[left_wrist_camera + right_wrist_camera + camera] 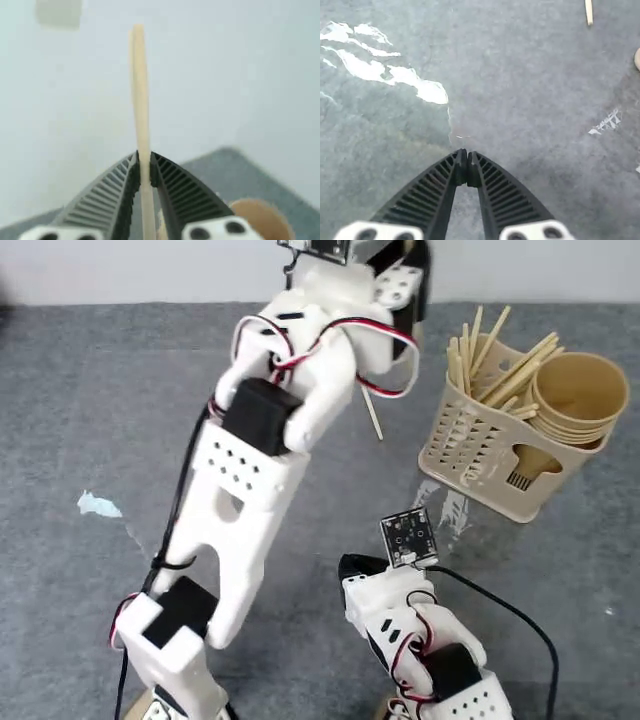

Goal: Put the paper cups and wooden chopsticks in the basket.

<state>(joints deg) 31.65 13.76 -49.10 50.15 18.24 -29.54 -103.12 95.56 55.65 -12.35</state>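
my left gripper (144, 169) is pinched tight on one chopstick (140, 90), held up near the far edge of the bench (90, 390), just beside the basket (478, 458) that stands by the right edge with paper cups (580, 392) and more chopsticks (492, 358) in it. my right gripper (466, 169) is closed on nothing, low over the middle of the bench.
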